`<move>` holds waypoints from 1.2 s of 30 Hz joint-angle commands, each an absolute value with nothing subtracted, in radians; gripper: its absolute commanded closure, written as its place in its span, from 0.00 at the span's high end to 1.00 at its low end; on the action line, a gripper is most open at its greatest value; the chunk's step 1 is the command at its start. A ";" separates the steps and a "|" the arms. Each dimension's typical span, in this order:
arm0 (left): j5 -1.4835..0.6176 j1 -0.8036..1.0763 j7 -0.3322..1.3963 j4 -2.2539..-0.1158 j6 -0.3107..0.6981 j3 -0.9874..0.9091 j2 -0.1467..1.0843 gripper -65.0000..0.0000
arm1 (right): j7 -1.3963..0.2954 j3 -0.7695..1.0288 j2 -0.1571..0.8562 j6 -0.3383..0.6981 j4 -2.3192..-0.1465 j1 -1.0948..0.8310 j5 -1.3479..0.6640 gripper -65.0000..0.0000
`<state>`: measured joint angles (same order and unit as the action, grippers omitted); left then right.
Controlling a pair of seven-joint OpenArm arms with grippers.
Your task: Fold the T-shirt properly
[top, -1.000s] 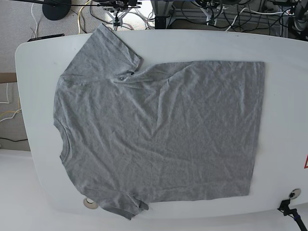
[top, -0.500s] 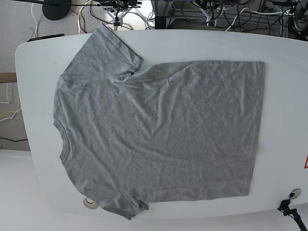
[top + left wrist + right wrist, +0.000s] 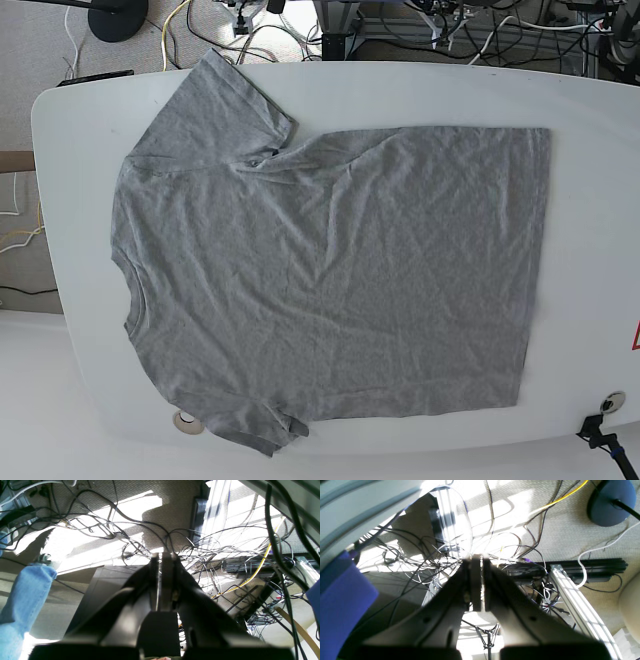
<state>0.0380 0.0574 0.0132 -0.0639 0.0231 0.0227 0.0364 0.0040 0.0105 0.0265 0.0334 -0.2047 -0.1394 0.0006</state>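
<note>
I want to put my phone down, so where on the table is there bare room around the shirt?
Bare table lies right of the T-shirt hem, and along the far edge beyond its body. Left and near margins are narrow.

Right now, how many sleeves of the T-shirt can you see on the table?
2. One sleeve spreads flat at the far left corner of the T-shirt; the other sleeve lies bunched at the near table edge.

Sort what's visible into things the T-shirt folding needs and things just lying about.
Job:
T-shirt, spread flat, plain side up
white table under it
left gripper, shut
right gripper, shut

Lying about:
floor cables
yellow cable
round dark stand base
</note>
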 commanded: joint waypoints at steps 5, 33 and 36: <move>0.047 0.061 0.020 -0.069 0.019 0.023 0.042 0.00 | -0.001 0.013 -0.002 0.042 -0.215 -0.166 0.015 0.00; 0.053 0.151 -0.050 -0.182 0.015 0.018 0.041 0.01 | -0.004 0.005 0.033 0.047 -0.326 -0.254 0.004 0.00; 0.051 0.216 -0.050 -0.274 0.015 0.018 0.041 0.01 | -0.004 0.005 0.033 0.047 -0.429 -0.315 0.004 0.00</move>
